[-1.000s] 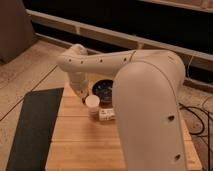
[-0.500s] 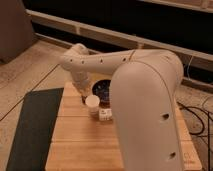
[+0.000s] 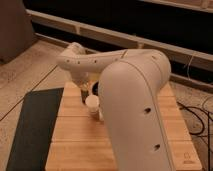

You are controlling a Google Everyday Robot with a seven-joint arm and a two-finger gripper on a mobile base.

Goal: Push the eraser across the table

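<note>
Gripper [image 3: 88, 91] well above far left of table, tucked under white arm [image 3: 131, 100]. Jaws closed, nothing seen held. White bottle [image 3: 92, 105] upright, just beside gripper. Eraser position cannot be told; arm blocks view. Dark mat [image 3: 30, 131] alongside table.

White bottle [image 3: 92, 104], dark floor mat [image 3: 34, 127]

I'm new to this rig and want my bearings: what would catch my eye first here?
The bulky white arm dominates, rising from the lower right and bending down over the wooden table. Its claw hangs shut just beyond a white bottle toward the table's far left, mostly tucked under the arm. A dark mat lies on the floor along the table's left side in this view.
</note>
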